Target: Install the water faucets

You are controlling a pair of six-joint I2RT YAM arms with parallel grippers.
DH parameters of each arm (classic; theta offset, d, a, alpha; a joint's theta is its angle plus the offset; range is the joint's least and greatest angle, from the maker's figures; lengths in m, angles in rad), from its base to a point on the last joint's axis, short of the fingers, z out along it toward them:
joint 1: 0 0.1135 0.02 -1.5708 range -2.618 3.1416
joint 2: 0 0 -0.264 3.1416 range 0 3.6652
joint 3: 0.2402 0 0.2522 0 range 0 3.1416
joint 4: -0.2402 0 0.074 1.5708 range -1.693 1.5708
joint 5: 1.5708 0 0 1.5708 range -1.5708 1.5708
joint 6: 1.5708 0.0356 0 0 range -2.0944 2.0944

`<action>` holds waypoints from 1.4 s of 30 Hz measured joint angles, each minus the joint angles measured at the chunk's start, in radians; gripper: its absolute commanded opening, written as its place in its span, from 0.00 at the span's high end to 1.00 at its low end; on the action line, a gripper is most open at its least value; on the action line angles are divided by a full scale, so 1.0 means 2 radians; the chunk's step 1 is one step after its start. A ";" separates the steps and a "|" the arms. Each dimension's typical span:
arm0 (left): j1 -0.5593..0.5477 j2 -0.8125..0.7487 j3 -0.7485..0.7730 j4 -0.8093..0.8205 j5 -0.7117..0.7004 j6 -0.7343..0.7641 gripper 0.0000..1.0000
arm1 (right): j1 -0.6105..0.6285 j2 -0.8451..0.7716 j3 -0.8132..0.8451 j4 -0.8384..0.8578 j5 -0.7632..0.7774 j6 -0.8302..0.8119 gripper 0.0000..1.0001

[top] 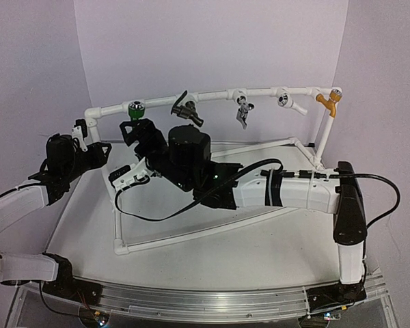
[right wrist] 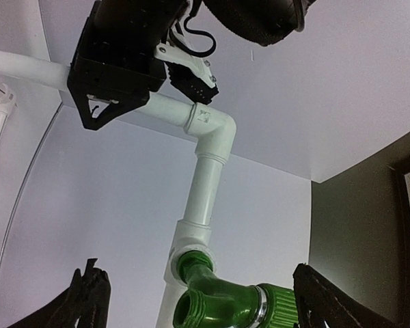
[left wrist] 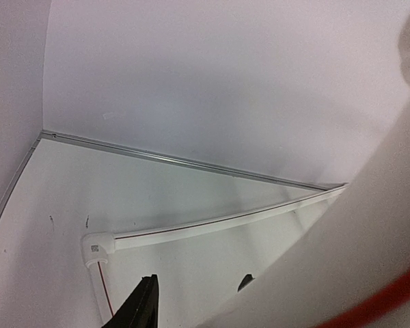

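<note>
While right claw (right wrist: 208,301) stands wide open and empty, fingers (right wrist: 89,301) flanking green faucet (right wrist: 222,304) seated in pipe fitting (right wrist: 190,242), off-centre closing could cock threads. Dark faucet (top: 186,109) sits further along pipe frame (top: 260,92). Left claw (top: 82,133) part-closed at frame corner; hold unclear, so frame might twist.

Leftmost faucet (top: 136,108) on pipe rail (top: 212,96), lever faucet (top: 186,109) just right, right pincer (top: 138,126) below

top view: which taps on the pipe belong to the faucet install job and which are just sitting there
Job in hand: green faucet, dark lever faucet.
Also part of the job: small silver tap, white tap, orange tap.
</note>
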 measured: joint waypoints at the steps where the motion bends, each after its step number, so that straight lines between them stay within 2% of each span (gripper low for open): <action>1: 0.000 -0.001 -0.001 0.000 0.000 0.000 1.00 | -0.003 0.006 0.008 -0.001 -0.002 -0.001 0.07; 7: 0.000 -0.004 -0.005 0.001 0.002 0.001 1.00 | -0.020 0.032 0.064 -0.006 -0.014 -0.007 0.10; 12: 0.000 -0.004 -0.005 0.001 0.003 0.001 1.00 | -0.023 0.045 0.094 -0.015 -0.017 -0.009 0.18; 14: 0.000 -0.004 -0.005 0.001 0.003 0.001 1.00 | -0.023 0.047 0.098 -0.015 -0.016 -0.010 0.26; 18: 0.000 -0.004 -0.005 0.001 0.004 0.001 1.00 | -0.022 0.048 0.103 -0.021 -0.001 -0.010 0.52; 25: 0.001 -0.004 -0.005 0.001 0.006 0.002 1.00 | -0.013 0.053 0.105 -0.035 0.039 -0.014 0.66; 26: 0.001 -0.004 -0.005 0.001 0.006 0.001 1.00 | -0.011 0.057 0.109 -0.035 0.047 -0.012 0.69; 27: 0.001 -0.004 -0.005 0.001 0.006 0.001 1.00 | -0.010 0.061 0.113 -0.035 0.055 -0.010 0.77; 30: 0.002 -0.003 -0.005 0.002 0.005 -0.001 1.00 | -0.005 0.082 0.138 -0.031 0.083 0.035 0.95; 32: 0.003 -0.002 -0.005 0.004 0.005 -0.002 1.00 | -0.001 0.095 0.151 -0.015 0.104 0.071 1.00; 38: 0.007 0.000 -0.004 0.009 0.001 -0.005 1.00 | 0.009 0.152 0.206 0.058 0.166 0.159 1.00; 42: 0.007 0.001 -0.004 0.010 0.000 -0.003 1.00 | 0.014 0.166 0.226 0.066 0.199 0.282 1.00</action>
